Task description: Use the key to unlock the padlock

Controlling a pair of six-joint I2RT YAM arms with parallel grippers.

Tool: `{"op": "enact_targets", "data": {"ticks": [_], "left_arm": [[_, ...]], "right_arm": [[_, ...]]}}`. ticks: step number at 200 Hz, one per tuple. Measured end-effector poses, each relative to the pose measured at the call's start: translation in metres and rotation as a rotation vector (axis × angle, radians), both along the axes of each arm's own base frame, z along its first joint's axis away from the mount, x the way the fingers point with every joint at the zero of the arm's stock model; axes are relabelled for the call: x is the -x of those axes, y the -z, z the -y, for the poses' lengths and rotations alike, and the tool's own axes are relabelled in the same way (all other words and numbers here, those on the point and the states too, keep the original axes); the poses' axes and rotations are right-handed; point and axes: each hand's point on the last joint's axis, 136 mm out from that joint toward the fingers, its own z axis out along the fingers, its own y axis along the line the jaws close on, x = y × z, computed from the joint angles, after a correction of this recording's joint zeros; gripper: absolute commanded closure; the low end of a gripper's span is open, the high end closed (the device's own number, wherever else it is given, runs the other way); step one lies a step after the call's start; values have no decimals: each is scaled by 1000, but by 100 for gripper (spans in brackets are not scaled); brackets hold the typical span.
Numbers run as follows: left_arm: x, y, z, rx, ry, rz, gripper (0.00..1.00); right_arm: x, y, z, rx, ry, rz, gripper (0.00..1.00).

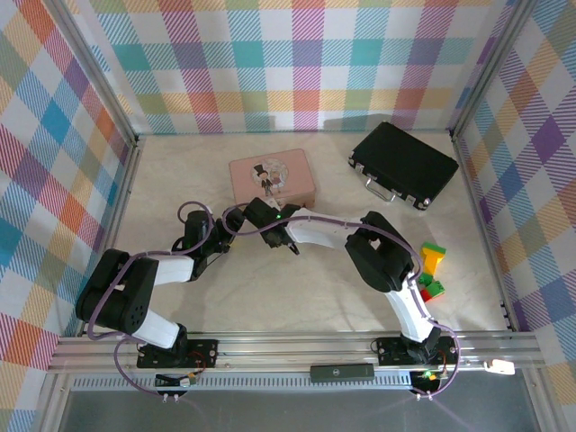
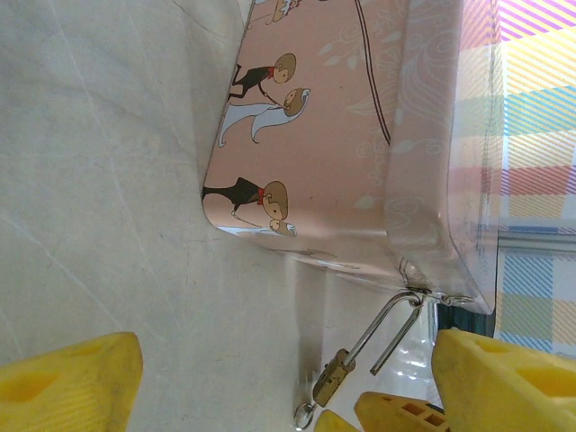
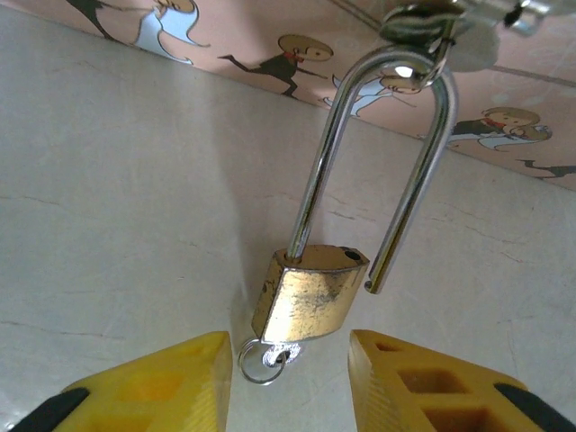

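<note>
Brass-gold padlock (image 3: 310, 301) is hooked by its thin silvery shackle (image 3: 315, 180) through the metal clasp (image 3: 423, 18) on the front of the pink picture-printed tin box (image 3: 270, 36). One shackle leg stands free of the body, and a tiny metal key (image 3: 274, 353) on a wire ring (image 3: 256, 364) sits at the end facing away from the box. Just beyond that end the right gripper (image 3: 288, 382) has its yellow fingers spread to either side, clasping nothing, while the left gripper (image 2: 288, 378), near the box's front corner over the pale table (image 2: 108, 180), is wide apart and empty.
</note>
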Motion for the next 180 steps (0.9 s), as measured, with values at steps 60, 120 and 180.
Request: {"op": "enact_targets", "data": {"ticks": [60, 120, 180], "left_arm": [[3, -12, -1, -7, 4, 18, 17], [4, -13, -1, -18, 16, 26, 17], [12, -4, 2, -5, 40, 12, 17]], "right_arm": [[-3, 14, 0, 22, 5, 4, 60], [-8, 13, -1, 2, 16, 40, 79], [-7, 5, 7, -83, -3, 71, 90]]}}
